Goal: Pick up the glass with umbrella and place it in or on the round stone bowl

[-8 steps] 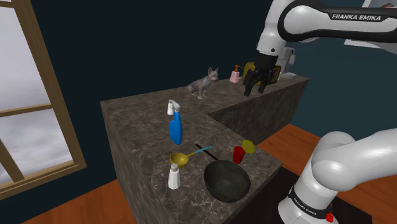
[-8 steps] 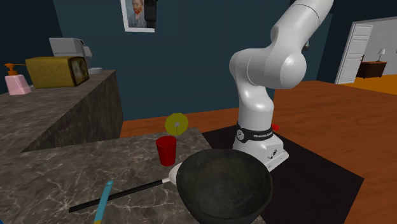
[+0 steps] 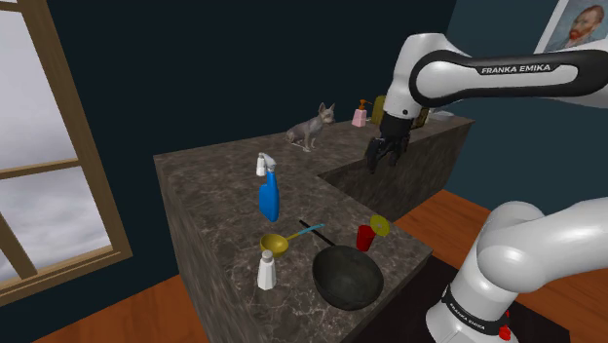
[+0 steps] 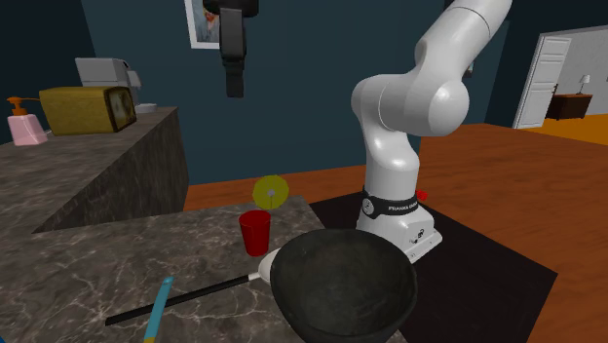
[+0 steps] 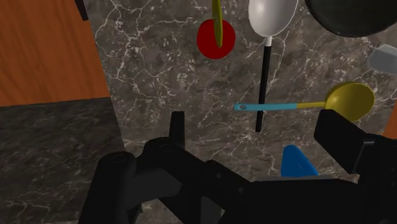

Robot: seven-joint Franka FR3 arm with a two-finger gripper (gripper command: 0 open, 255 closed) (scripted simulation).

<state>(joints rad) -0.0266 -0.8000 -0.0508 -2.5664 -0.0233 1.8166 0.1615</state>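
At the bench's (image 3: 209, 185) near end sits the dark round bowl (image 3: 347, 276). The red glass (image 3: 365, 237) with its yellow umbrella stands just beside the bowl, at the bench edge on the shoulder view's right, untouched. Further right and well above, the tool (image 3: 381, 162) has come down from where it hung half a second ago, and has drifted toward that near end. Its fingers are spread wide with nothing between them. I'd judge the approach has begun, with most of the descent to the glass still to go.
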